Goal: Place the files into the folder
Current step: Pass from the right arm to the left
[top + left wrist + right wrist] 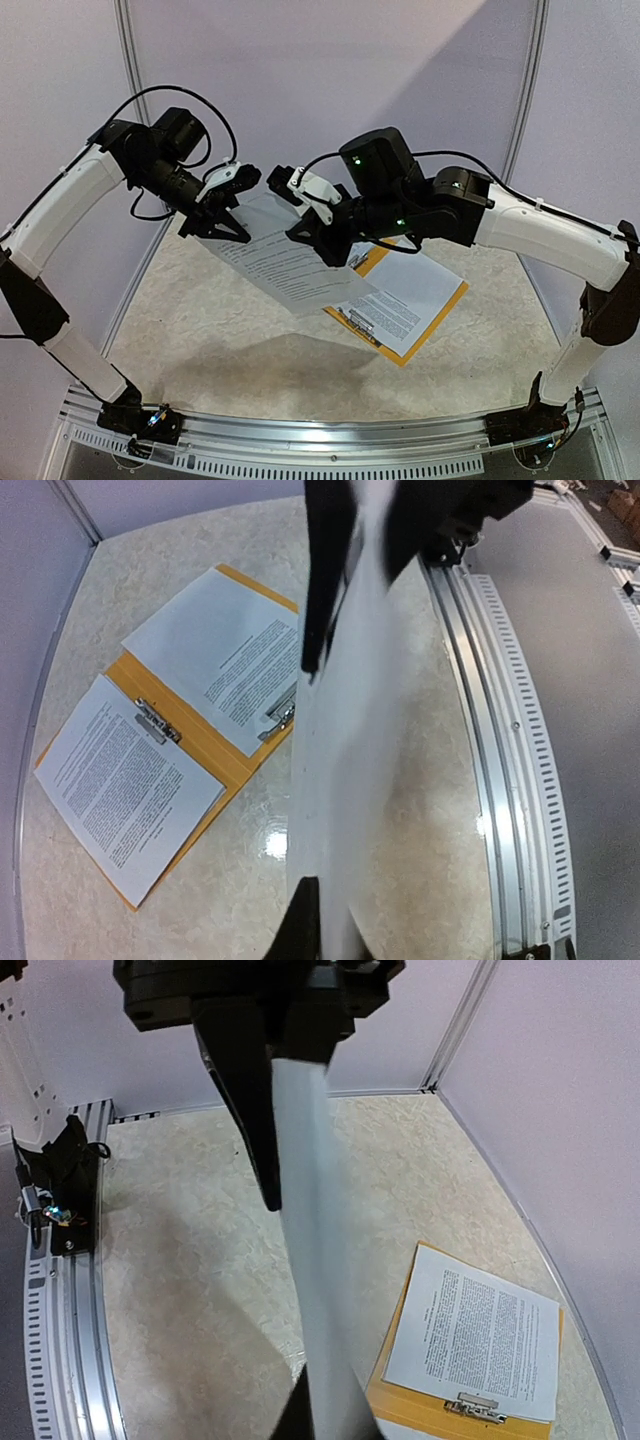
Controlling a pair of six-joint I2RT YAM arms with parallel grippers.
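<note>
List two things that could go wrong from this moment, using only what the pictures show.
1. Both grippers, left and right, pinch one raised sheet; pulling apart could tear it.
2. The open folder already holds sheets under its clips; lowering the new one might push them askew.

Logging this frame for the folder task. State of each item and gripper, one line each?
Folder: open flat on the table, clips showing.
Sheets in folder: two, one lying on each half.
Held sheet: lifted off the table, gripped at both ends, tilted.
Left gripper: shut on held sheet.
Right gripper: shut on held sheet.
</note>
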